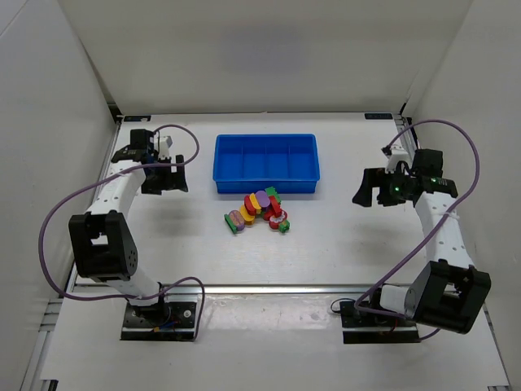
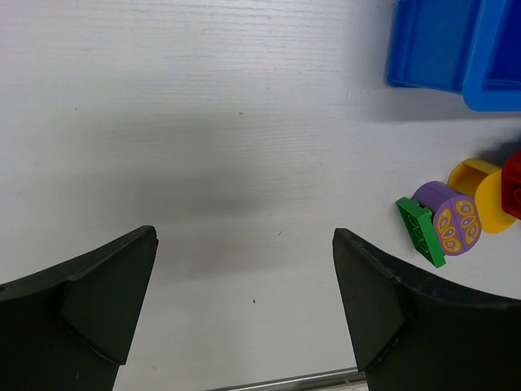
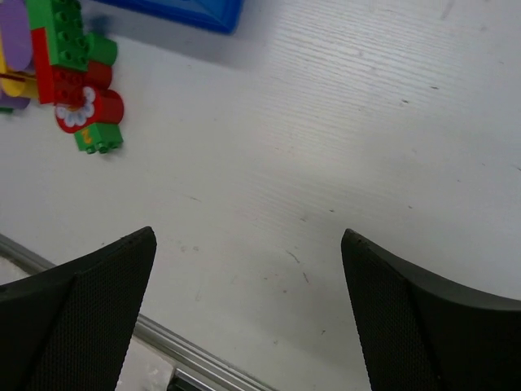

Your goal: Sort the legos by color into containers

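The left hand (image 1: 165,179) stands wide open, its two dark fingers (image 2: 98,301) spread over bare white board, holding and touching nothing. The right hand (image 1: 371,189) is spread just as wide and also holds nothing, with only bare surface between its fingers (image 3: 89,301).

Between the two hands, near the middle of the tabletop (image 1: 326,252), the legos (image 1: 259,210) lie in one tight heap of red, yellow, green and purple pieces. The left wrist view picks out a purple oval piece (image 2: 456,228) against a green block (image 2: 422,232). The heap sits just in front of the near wall of the blue tray (image 1: 266,187), whose four compartments run side by side.

The tabletop is white, faintly grained and lightly scuffed, with a metal rail (image 1: 269,287) along its near edge. Plain white walls (image 1: 244,57) close it in at the back and on both sides.
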You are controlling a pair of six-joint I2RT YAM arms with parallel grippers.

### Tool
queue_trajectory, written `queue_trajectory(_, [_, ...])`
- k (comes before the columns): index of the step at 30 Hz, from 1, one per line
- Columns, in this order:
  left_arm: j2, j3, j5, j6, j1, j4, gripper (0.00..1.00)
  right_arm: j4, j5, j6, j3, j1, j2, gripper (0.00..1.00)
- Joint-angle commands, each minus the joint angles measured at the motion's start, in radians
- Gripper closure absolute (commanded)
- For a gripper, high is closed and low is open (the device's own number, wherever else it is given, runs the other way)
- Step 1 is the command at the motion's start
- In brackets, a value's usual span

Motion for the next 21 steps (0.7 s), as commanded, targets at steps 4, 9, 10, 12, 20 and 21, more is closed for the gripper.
queue_trajectory(4, [-0.067,0.045,0.12,0.113,0.002,0.003,0.01,-0.009,-0.109,-0.074,0.066,0.154,-0.024,0.05])
queue_trajectory(9, [-0.192,-0.003,0.338,0.291,-0.131,-0.015,0.01,0.0,-0.055,-0.122,0.057,0.305,-0.022,0.05])
queue_trajectory(10, [-0.212,-0.016,0.343,0.319,-0.169,-0.022,0.01,0.0,-0.046,-0.125,0.054,0.32,-0.019,0.05])
queue_trajectory(12, [-0.254,-0.027,0.332,0.341,-0.27,-0.028,0.02,0.005,-0.04,-0.12,0.047,0.325,-0.019,0.04])
queue_trajectory(20, [-0.194,-0.017,0.262,0.361,-0.538,-0.019,0.07,0.015,-0.009,-0.114,0.014,0.324,-0.042,0.03])
queue_trajectory(21, [-0.167,-0.009,0.219,0.347,-0.544,-0.011,0.09,0.012,-0.008,-0.117,0.012,0.322,-0.05,0.03])
